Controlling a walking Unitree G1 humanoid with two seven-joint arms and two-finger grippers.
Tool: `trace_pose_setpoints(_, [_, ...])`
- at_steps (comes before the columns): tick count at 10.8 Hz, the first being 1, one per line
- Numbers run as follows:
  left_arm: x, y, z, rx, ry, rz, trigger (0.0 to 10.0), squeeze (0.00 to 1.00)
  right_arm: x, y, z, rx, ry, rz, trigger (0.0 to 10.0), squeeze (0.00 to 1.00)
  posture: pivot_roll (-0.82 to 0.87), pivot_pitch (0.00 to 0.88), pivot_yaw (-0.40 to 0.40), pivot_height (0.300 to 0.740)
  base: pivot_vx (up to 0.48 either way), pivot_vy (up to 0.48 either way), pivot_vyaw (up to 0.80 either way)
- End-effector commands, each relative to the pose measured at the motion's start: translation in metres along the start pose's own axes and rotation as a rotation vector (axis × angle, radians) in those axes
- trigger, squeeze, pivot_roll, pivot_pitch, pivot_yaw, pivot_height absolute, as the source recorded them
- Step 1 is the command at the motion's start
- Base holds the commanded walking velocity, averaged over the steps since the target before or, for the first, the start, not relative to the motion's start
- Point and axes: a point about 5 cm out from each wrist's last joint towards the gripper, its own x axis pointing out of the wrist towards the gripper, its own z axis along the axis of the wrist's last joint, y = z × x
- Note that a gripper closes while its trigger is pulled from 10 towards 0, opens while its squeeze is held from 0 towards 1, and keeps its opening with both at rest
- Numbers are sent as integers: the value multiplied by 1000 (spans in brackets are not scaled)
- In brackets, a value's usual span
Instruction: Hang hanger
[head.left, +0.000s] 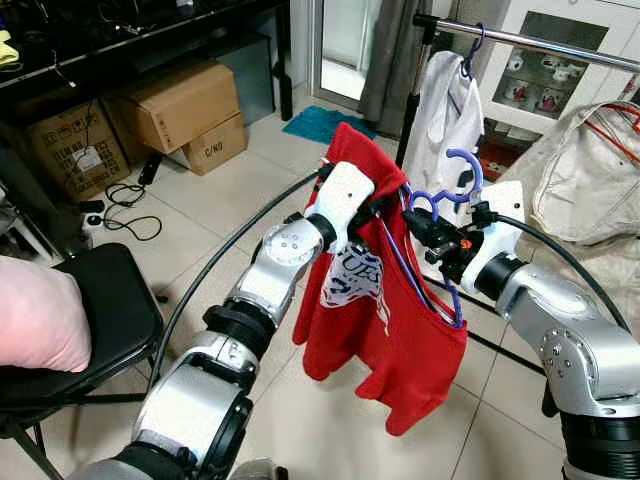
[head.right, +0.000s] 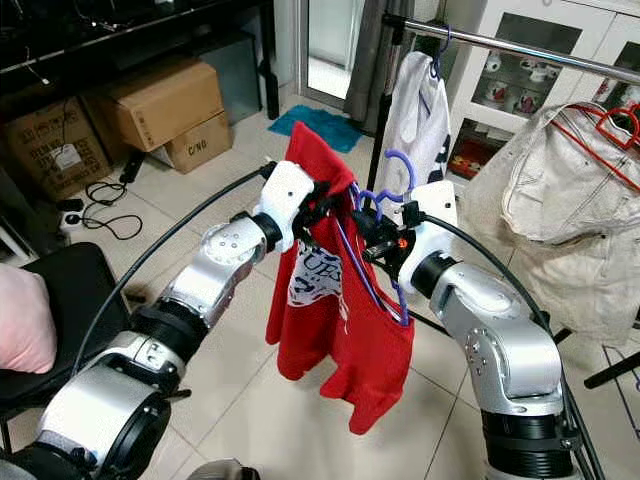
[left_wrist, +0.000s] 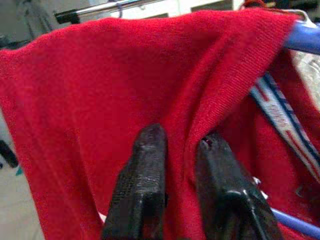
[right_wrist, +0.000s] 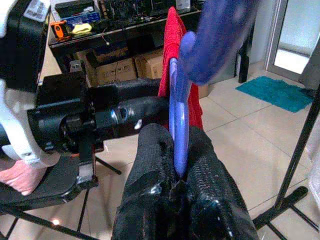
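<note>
Right pincer (head.left: 432, 232) grips the blue hanger (head.left: 440, 205) below its hook, short of the clothes rail (head.left: 540, 42); the left pincer (head.left: 375, 205) pinches the red shirt (head.left: 385, 320) draped on it. Left wrist: fingers (left_wrist: 142, 175) clamp red cloth. Right wrist: fingers (right_wrist: 210, 185) squeeze the hanger's blue wire.

You are looking at a lived-in home doubling as a test space: pale floor tiles (head.left: 300, 420), a metal clothes rail (head.left: 560, 45) hung with a white garment (head.left: 445, 110), and a glass-fronted white cabinet (head.left: 545, 70) holding cups behind it. Cardboard boxes (head.left: 185, 110) sit under a dark bench (head.left: 120, 45) cluttered with cables, a teal mat (head.left: 320, 122) lies at a doorway, and a black chair (head.left: 95, 310) stands on your left.
</note>
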Motion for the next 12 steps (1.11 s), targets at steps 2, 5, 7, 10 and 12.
trace_pose_setpoints(2, [2,7,5,-47,-2,60,0,0,-1,-2,12,-15,-43,0,0,0,-25,0,14,740,0,0,0])
trace_pose_setpoints(5, [3,7,4,-78,6,95,0,0,-2,-1,11,-13,-41,-2,0,0,-24,0,13,740,0,0,0])
trace_pose_setpoints(7, [2,9,2,-90,27,126,0,0,-1,-1,10,-11,-40,-3,0,0,-20,0,10,740,0,0,0])
trace_pose_setpoints(10, [-6,13,1,-80,-1,107,0,0,-4,-7,4,-15,-10,-61,0,0,-17,0,9,740,0,0,0])
trace_pose_setpoints(12, [-14,17,12,-90,-66,66,0,0,-9,-22,-11,-69,101,-169,0,0,-18,0,11,740,0,0,0])
